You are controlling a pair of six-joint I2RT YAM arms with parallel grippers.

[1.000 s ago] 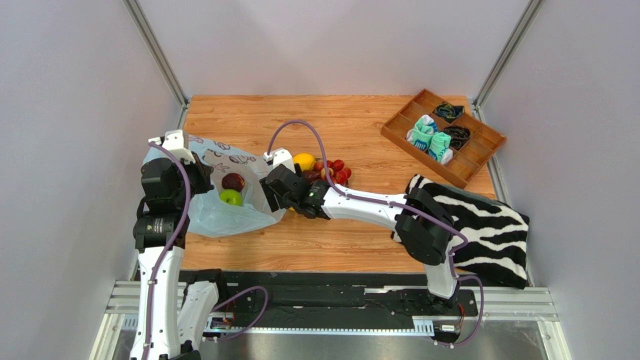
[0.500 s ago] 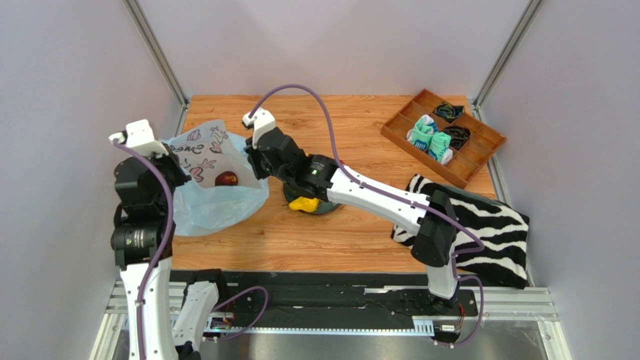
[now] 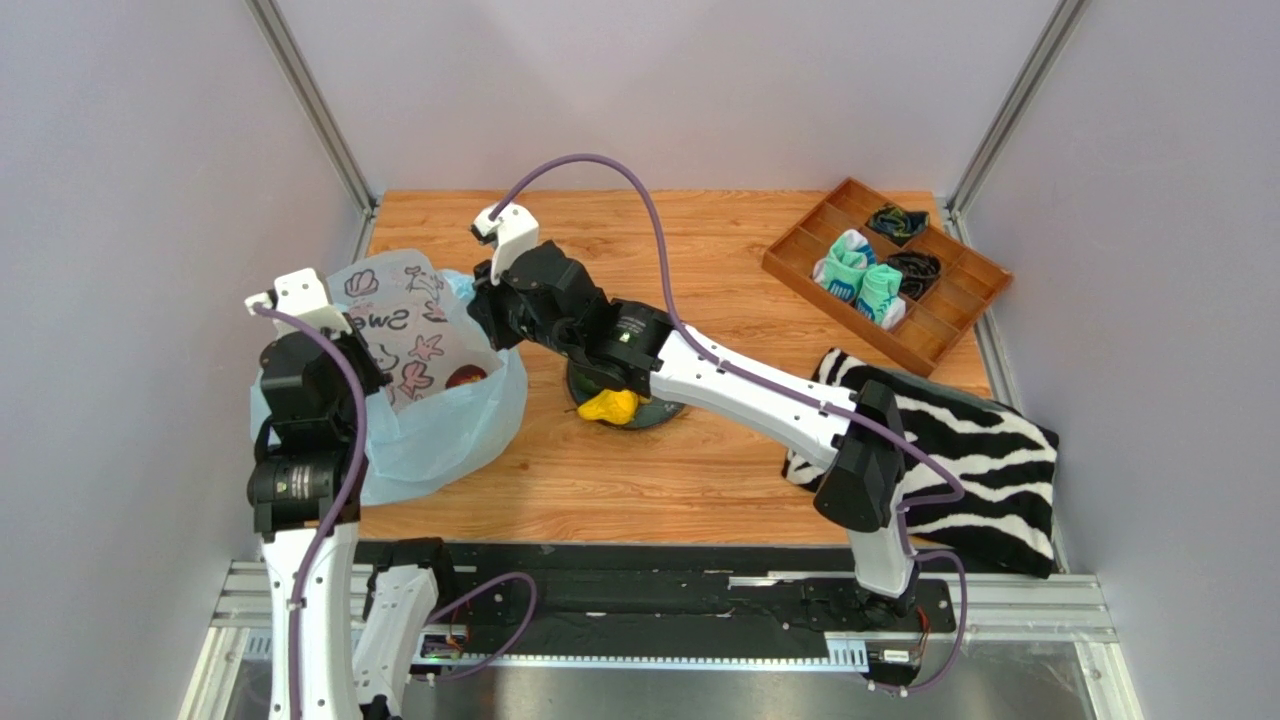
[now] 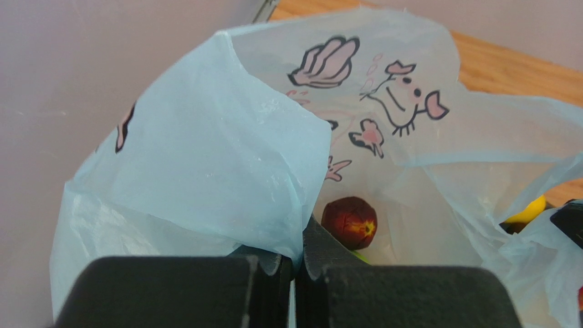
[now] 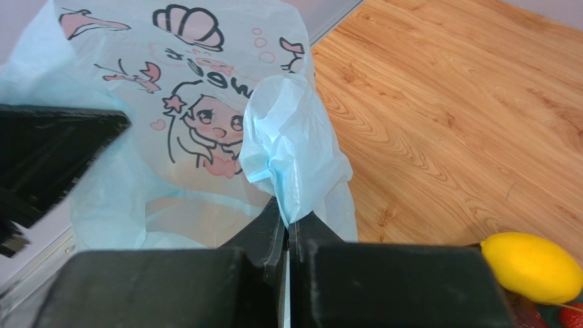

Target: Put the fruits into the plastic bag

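The plastic bag (image 3: 428, 428) stands upright at the table's left, pale blue with cartoon prints, held open between both grippers. My left gripper (image 4: 299, 256) is shut on a fold of its left rim, and in the top view the left gripper (image 3: 365, 375) sits against the bag's left side. My right gripper (image 5: 287, 225) is shut on the bag's bunched handle; from above, the right gripper (image 3: 484, 323) is at the bag's right rim. A dark red fruit (image 4: 350, 222) lies inside the bag. A yellow lemon (image 5: 532, 266) and small red fruits (image 5: 571, 316) remain on the dark plate (image 3: 658, 408).
A wooden tray (image 3: 840, 315) of folded socks stands at the back right. A zebra-striped cloth (image 3: 962, 450) lies at the right, under the right arm's elbow. Grey walls close in on the left and right of the table.
My right gripper left the fruits, moved to the bag's right rim and shut on it. The left arm stayed at about the same height, and the bag still stands open.
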